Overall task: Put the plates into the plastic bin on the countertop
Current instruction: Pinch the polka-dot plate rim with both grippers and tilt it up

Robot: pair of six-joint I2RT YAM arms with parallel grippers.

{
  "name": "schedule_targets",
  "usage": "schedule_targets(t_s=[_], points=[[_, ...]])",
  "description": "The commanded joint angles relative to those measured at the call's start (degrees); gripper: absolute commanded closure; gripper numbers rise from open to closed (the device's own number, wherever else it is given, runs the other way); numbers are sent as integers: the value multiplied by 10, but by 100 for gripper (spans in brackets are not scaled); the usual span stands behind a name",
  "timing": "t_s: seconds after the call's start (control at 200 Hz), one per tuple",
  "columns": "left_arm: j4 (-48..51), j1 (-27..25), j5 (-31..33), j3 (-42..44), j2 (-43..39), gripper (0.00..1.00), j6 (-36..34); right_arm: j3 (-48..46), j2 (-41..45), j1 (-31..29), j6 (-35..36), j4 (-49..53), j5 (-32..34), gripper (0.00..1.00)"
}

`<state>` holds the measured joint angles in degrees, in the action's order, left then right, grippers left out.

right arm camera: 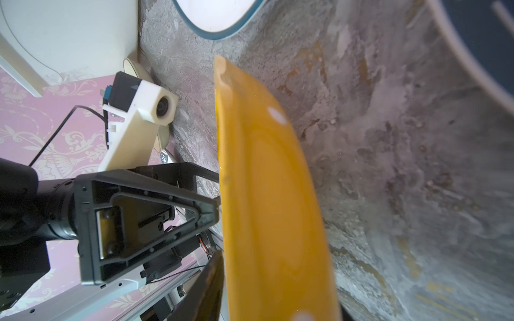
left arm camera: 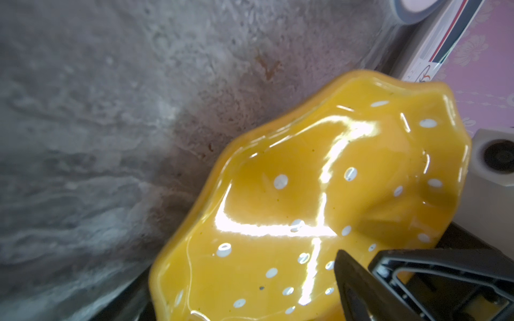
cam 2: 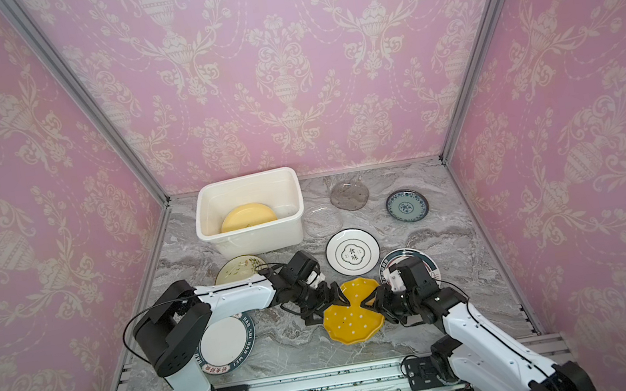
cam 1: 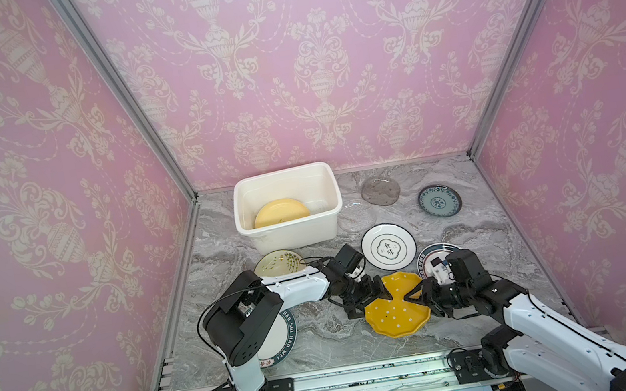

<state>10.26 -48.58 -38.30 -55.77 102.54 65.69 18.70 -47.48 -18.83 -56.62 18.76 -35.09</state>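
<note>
Though half covered by the left arm, flat on the bench [cam 1: 325,344] at far left: a white plate with a lettered rim [cam 1: 280,342]. Behind it, a cream plate with sprigs [cam 1: 279,262], flat in front of the white bin [cam 1: 296,232]. Inside the bin, one pale yellow plate [cam 1: 280,212], partly hidden by the near wall.

Next, the left end effector [cam 1: 377,298], spread wide on either side of the left rim of the yellow dotted plate [cam 1: 398,312]. In the right wrist view, one fingertip [right arm camera: 207,208] right at that rim, no clamp on it. Yellow dotted plate near the front middle of the bench, tilted, with a shadow under its near edge.

Behind it, flat and apart from each other: a clear glass plate [cam 1: 356,217] just beside the bin, a white plate with characters in the middle [cam 1: 388,246], and a smoky glass plate [cam 1: 380,191] near the back wall.

Right end effector [cam 1: 412,293] at the yellow plate's right rim, jaws drawn in close on both sides, one finger [right arm camera: 212,278] against the plate. Firm grip or not, cannot tell. Under the right arm, a dark-rimmed plate [cam 1: 427,257], mostly covered. Far right, toward the back, a blue-patterned plate [cam 1: 439,200], alone.
</note>
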Motion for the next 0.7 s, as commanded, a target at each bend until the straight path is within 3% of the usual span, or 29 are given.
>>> schedule_targets(t_s=[0.0,0.355,0.515,0.695], points=[[-24,-8,-20,3,4,9,9,30,6,-5,13,6,-14,63],[-37,-7,-13,3,-30,8,2,77,15,-5,42,76,7,84],[-26,2,15,-2,-103,7,-22,141,27,-5,80,168,34,89],[59,19,78,-31,-216,6,-95,244,30,-5,101,246,50,92]])
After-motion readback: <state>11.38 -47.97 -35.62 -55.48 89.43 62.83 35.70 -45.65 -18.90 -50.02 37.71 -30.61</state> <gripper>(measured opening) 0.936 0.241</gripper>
